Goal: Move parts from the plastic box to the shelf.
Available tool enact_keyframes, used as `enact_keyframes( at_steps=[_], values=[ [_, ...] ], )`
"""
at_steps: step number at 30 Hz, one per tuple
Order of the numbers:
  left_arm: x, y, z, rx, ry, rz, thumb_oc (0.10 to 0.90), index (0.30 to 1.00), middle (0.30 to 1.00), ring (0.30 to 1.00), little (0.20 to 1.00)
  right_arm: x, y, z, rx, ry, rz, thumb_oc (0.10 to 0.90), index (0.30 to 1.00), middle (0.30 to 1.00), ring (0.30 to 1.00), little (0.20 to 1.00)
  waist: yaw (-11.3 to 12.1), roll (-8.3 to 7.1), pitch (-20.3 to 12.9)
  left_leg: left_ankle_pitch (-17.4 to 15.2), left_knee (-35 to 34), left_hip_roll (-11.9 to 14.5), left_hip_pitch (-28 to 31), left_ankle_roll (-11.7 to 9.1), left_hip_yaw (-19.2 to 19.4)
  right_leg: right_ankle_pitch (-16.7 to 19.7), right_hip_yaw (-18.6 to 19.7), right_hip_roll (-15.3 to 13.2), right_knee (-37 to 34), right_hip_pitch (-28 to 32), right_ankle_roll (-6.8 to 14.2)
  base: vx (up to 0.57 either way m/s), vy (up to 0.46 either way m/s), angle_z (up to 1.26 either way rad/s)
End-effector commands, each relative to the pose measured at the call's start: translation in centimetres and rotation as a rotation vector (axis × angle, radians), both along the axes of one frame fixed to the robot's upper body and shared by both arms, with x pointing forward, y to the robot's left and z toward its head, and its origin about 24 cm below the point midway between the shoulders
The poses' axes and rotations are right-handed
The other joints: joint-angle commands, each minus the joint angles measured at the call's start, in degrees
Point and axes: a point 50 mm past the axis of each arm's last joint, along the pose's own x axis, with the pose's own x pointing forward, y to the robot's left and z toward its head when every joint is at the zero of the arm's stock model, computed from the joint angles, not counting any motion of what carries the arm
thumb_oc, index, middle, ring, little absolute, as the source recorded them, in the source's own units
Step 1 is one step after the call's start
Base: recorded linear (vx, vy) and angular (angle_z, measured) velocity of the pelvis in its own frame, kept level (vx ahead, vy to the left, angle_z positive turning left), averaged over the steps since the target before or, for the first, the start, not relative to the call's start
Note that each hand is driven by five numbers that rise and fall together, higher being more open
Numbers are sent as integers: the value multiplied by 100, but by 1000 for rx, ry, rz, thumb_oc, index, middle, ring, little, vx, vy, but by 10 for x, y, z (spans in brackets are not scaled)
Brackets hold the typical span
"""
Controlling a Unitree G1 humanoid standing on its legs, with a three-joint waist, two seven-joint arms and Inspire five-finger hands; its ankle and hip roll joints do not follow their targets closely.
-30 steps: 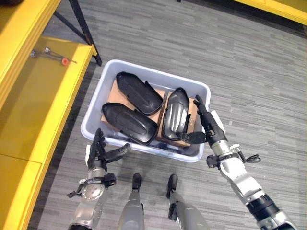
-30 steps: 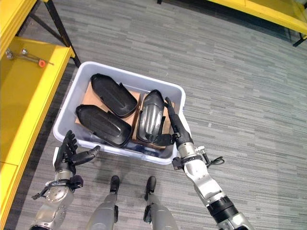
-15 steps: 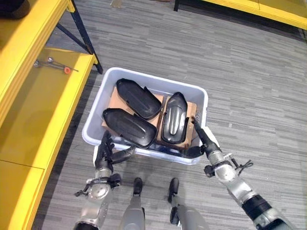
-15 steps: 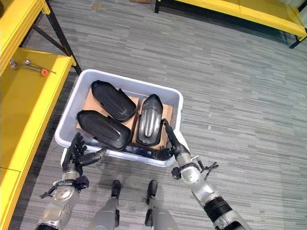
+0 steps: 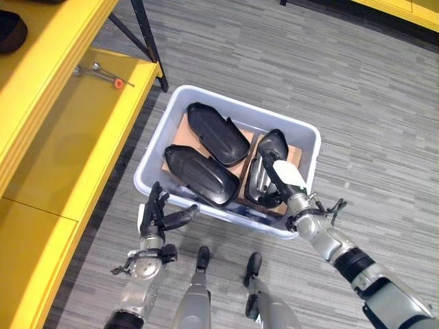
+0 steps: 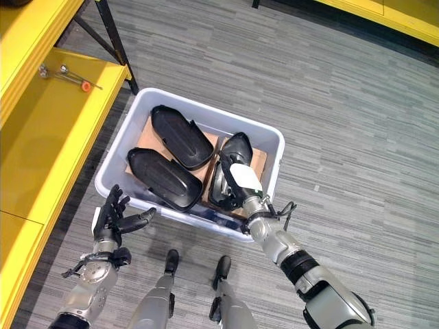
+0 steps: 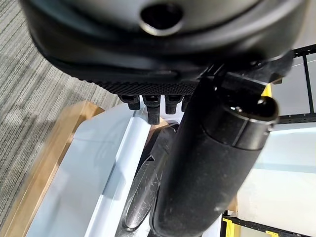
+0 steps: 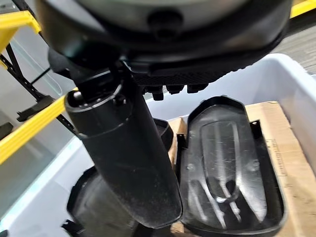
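Reaching over the near rim of the plastic box [image 5: 152, 164], the right hand [image 5: 285, 179] sat above the rightmost of three black parts [image 5: 266, 164], the one lying on a cardboard sheet [image 5: 296, 152] by the right wall. From its wrist view the fingers [image 8: 175, 89] looked fairly straight and the thumb stuck out over the part, not wrapped round anything, though I couldn't tell if they actually touched it since the hand covered that spot from above.

The left hand [image 5: 156, 218] was outside the box, just off its near-left corner, fingers spread loose and thumb pointing toward the wall, holding nothing. Couldn't tell whether the thumb tip met the plastic.

The other two parts, the upper one [image 5: 218, 133] and the lower one [image 5: 200, 175], lay side by side on the left half of the box, both angled, the lower one close to the near wall. All three were still in the box.

The yellow shelf [image 5: 75, 137] ran along the left, its edge near the box's left side, with a wrench [image 5: 96, 71] lying far back on it and plenty of bare surface. Open grey floor [image 5: 370, 103] lay to the right and beyond the box.
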Motion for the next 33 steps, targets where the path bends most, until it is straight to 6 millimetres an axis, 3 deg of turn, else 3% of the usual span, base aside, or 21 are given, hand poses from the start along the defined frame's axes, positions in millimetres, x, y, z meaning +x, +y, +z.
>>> enact_keyframes(
  at_steps=[1,4,14,33],
  values=[
    [17,-4,40,53,-203,-35,900,1000,1000,1000,1000,19,3,41,-48,-203,-10,900,1000,1000,1000,1000,43,-197,18,-295,-55,159,197,-26,142,-98,171,-618,24,262,697,0,0,0],
    [19,-5,43,54,-219,-37,900,1000,1000,1000,1000,26,-1,28,-159,-155,-45,900,1000,1000,1000,1000,130,-216,72,-311,-55,173,169,-12,144,-102,174,-616,14,233,698,0,0,0],
    [22,-4,49,54,-243,-18,900,1000,1000,1000,1000,28,-8,16,-180,-101,-96,900,1000,1000,1000,1000,221,-218,232,-288,-55,182,75,-9,144,-104,158,-608,10,167,688,0,0,0],
    [22,-4,50,49,-248,10,900,1000,1000,1000,1000,27,2,24,-57,-138,-103,900,1000,1000,1000,1000,205,-210,406,-318,-55,173,10,12,189,-92,196,-631,14,55,704,0,0,0]
  ],
)
